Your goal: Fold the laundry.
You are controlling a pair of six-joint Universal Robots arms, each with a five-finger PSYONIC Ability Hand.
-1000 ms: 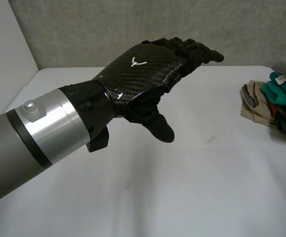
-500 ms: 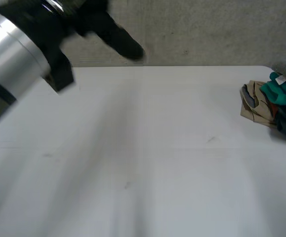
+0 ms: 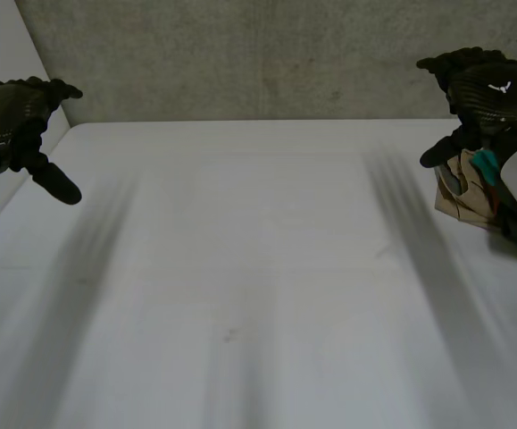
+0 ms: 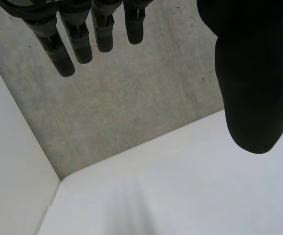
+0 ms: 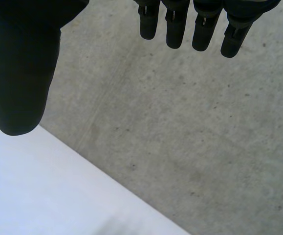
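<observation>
A small heap of laundry (image 3: 472,192), tan and teal pieces bunched together, lies at the table's far right edge. My right hand (image 3: 481,89) hovers just above and in front of it, fingers straight and thumb spread, holding nothing. In its wrist view the right hand's fingers (image 5: 200,24) hang straight before the concrete wall. My left hand (image 3: 12,112) floats over the table's far left corner, open and empty. Its fingers (image 4: 82,34) point toward the wall, thumb (image 4: 253,83) held apart.
The white table (image 3: 258,268) spreads wide between the two hands. A grey concrete wall (image 3: 258,54) runs along its far edge, and a white side wall (image 4: 9,161) meets the left corner.
My left arm swung from the middle of the table out to the far left corner. My right hand has come into sight above the laundry heap.
</observation>
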